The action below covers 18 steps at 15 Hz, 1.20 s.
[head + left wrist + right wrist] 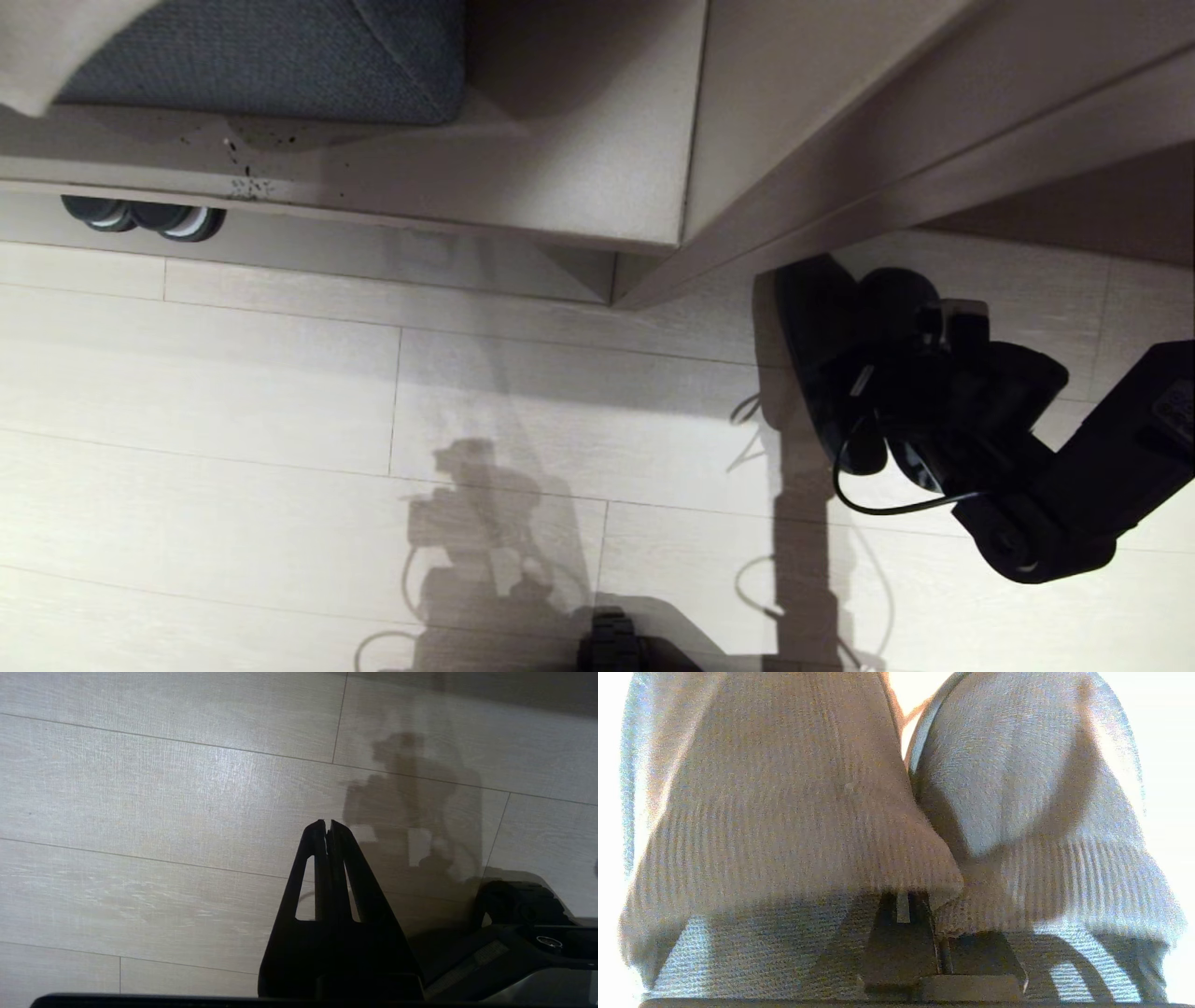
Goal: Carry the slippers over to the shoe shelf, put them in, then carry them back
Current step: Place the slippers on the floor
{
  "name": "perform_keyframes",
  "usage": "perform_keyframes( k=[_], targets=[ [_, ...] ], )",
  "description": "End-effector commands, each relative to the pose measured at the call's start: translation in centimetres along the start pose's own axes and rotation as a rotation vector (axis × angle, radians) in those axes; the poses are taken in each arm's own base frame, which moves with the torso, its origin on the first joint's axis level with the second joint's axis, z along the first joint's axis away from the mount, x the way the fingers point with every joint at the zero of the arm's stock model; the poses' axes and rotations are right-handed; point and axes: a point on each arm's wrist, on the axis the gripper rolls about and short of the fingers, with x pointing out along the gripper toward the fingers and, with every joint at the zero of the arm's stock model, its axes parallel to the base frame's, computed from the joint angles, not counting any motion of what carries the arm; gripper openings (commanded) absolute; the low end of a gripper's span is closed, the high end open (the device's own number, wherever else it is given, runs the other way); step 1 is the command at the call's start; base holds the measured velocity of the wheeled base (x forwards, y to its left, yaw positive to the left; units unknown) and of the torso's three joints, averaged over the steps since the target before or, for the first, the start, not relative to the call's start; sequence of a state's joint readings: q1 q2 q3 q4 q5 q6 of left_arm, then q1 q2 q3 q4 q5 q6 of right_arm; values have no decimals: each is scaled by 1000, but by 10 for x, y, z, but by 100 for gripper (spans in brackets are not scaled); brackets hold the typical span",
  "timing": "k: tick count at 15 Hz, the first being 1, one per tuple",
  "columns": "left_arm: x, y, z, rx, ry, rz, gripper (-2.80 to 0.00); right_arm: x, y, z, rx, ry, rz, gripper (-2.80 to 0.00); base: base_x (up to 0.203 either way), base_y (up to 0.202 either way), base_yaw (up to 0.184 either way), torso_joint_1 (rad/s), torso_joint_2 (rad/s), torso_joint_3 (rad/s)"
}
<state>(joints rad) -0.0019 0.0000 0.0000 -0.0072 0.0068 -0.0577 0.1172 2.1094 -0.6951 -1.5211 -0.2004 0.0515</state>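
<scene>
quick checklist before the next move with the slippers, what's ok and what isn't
1. Grip: right gripper is shut on the slippers, its fingers between the two toe bands. Ok.
2. Both slippers held: two toe bands show side by side in the right wrist view. Ok.
3. Slippers clear of the floor: they hang dark under the arm in the head view, but contact is hidden. Cannot tell.
4. Left gripper: shut, empty, pointing at bare floor. Ok.
5. Shoe shelf opening: the other dark pair with pale soles peeks out under the bench top; free room inside is hidden. Cannot tell.
</scene>
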Motion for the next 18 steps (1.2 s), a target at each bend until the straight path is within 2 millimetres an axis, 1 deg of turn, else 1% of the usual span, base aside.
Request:
perform_keyframes(
  k=[1,3,4,5,8,10,13,15,18],
  targets=[
    [0,0,0,-1,-1,1,-280,11,2,-7,4,-14,-6,-280,0,0,0,0,0,0],
    [0,0,0,-1,-1,1,-280,17,3,-4,21,-37,-17,-280,0,0,0,0,0,0],
    [0,0,0,-1,1,0,-280,18,3,-7,23,-30,-17,-280,0,0,0,0,0,0],
    [0,0,0,-1,0,0,-280,18,3,-10,22,-23,-17,0,0,0,0,0,0,0],
    [0,0,0,-1,-1,1,-280,16,2,-16,24,-1,-16,0,0,0,0,0,0,0],
    [0,0,0,-2,-1,1,-280,14,1,-27,14,36,-19,0,0,0,0,0,0,0],
    [0,0,0,-2,-1,1,-280,6,0,-34,4,80,-18,0,0,0,0,0,0,0],
    [0,0,0,-2,1,1,-280,-2,3,-33,0,97,-8,0,0,0,0,0,0,0],
    [0,0,0,-2,0,1,-280,-20,7,-21,-15,102,14,0,0,0,0,0,0,0]
  ],
)
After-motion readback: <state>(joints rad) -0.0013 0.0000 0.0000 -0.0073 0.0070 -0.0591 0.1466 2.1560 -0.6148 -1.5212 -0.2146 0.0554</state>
